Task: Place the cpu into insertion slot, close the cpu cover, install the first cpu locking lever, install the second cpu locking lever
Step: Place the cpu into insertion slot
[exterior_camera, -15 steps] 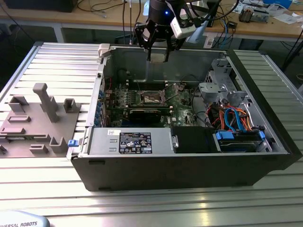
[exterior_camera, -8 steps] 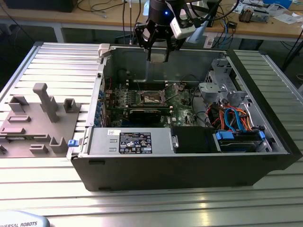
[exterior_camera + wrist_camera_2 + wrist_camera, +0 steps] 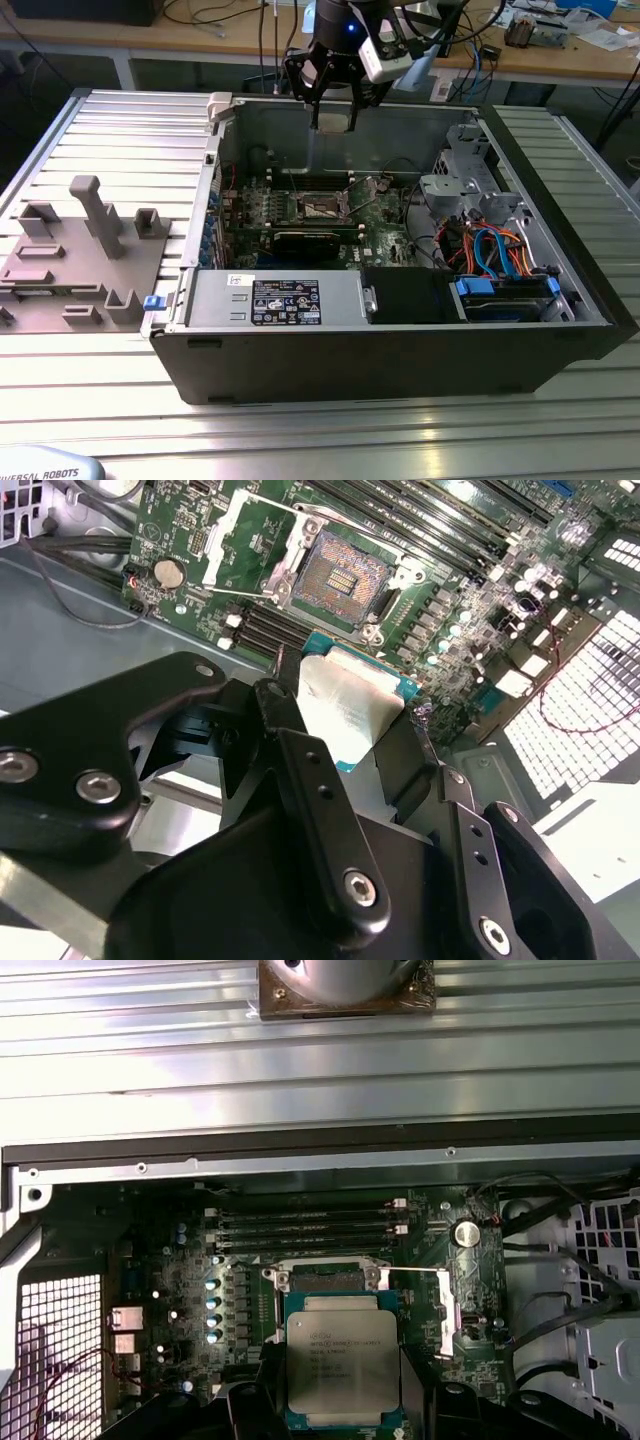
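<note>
My gripper (image 3: pixel 335 112) hangs above the open computer case, over the green motherboard (image 3: pixel 375 215). It is shut on the cpu (image 3: pixel 345 702), a flat square chip with a silver top and a teal edge, held by its two sides between black fingers (image 3: pixel 285 730). In the first wrist view the cpu (image 3: pixel 340 1360) sits in the gripper (image 3: pixel 342 1390), printed face toward the camera. The insertion slot (image 3: pixel 345 575) lies uncovered below, its gold contact field showing, apart from the chip. The cpu cover (image 3: pixel 250 540) is swung open beside the slot. The slot (image 3: pixel 325 207) also appears in the exterior view.
Long black memory slots (image 3: pixel 440 525) run beside the socket. The case holds a power supply box (image 3: pixel 290 300) at the front and a drive cage with coloured cables (image 3: pixel 490 250) on the exterior view's right. A grey fixture block (image 3: pixel 85 250) sits outside on the slatted table.
</note>
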Controlling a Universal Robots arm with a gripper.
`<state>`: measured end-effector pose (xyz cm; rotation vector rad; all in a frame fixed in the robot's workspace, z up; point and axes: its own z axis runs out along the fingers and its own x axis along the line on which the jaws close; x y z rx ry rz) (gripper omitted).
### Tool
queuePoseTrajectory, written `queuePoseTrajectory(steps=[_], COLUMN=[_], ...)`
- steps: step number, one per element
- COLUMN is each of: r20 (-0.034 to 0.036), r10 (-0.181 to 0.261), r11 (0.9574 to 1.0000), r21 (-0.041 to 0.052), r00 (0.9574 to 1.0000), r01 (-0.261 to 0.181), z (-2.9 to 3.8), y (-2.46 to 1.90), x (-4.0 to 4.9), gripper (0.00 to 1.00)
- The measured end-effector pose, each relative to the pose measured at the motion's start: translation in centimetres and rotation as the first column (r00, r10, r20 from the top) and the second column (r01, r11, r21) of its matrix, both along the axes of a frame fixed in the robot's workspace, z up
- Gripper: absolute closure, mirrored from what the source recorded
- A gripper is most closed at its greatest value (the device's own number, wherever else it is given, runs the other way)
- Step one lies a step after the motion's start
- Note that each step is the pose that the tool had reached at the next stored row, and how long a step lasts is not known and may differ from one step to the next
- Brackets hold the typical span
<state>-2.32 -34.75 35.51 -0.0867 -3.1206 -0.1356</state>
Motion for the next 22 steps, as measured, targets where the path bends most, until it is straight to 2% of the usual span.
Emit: queuePoseTrajectory(steps=[22], r20=[0.0], r10=[-0.029], r11=[0.9996], r21=[0.0], r00=[0.9996], r01=[0.029], z=[-0.09], y=[0.0], x=[0.0], gripper=[0.46])
